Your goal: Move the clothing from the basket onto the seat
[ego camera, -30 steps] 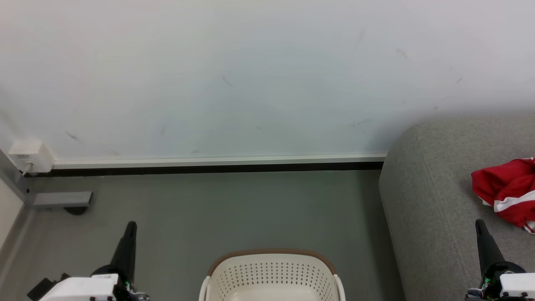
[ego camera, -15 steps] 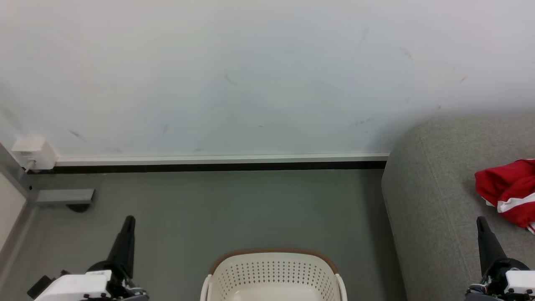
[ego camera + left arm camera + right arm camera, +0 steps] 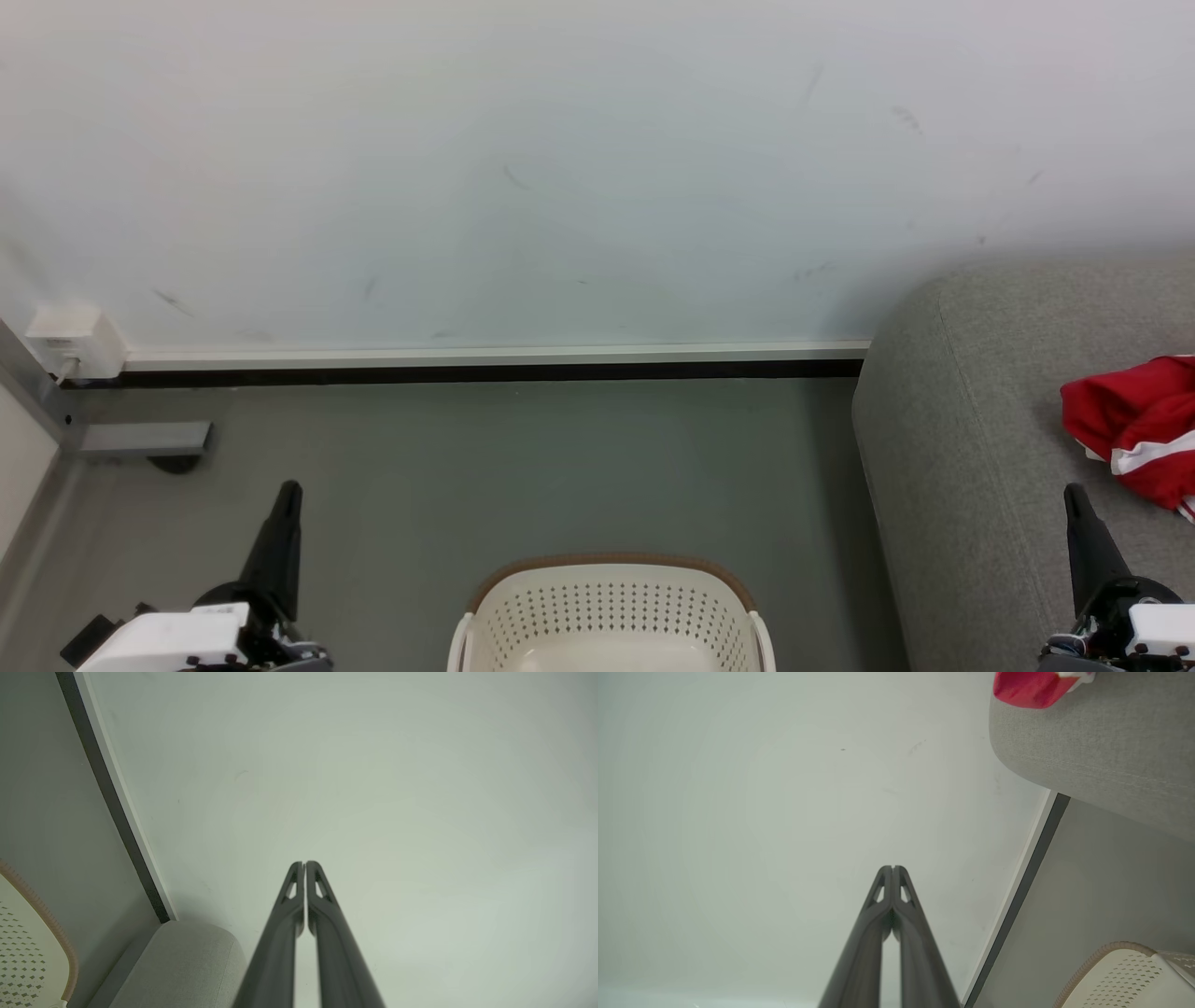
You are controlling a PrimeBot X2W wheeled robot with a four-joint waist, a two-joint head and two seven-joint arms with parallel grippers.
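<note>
Left jaws and right jaws, at the lower corners of the head view, are each pressed together, holding nothing; between them the basket (image 3: pixel 607 607) stands on the floor (image 3: pixel 513 467), and farther right the clothing (image 3: pixel 1130 420) lies bunched on the seat (image 3: pixel 971 420), wall (image 3: pixel 560 187) behind.

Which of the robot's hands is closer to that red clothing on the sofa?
The right. Its right hand sits shut just short of the red clothing, over the sofa; the left hand is far across, beyond the basket, above the floor.
</note>
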